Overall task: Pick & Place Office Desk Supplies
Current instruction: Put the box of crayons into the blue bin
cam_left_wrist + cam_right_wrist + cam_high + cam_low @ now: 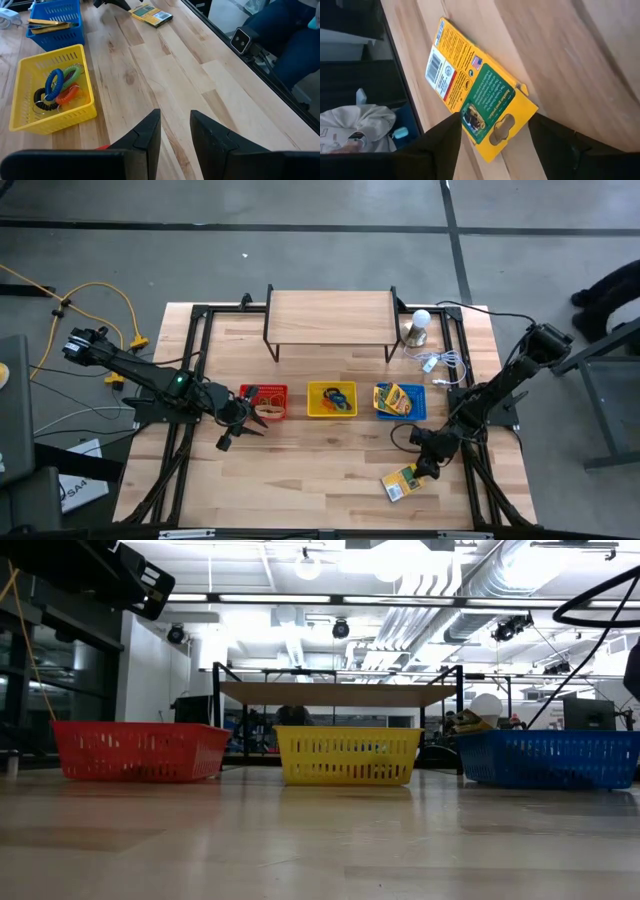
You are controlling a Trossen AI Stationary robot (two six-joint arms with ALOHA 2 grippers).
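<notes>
Yellow-and-green crayon box lies loose on the table, lower right of the high view; the rest already sits in baskets. We see the right gripper straddling it, fingers apart. Left gripper idle, fingers apart, empty.

White bulb beside wooden shelf.
</notes>
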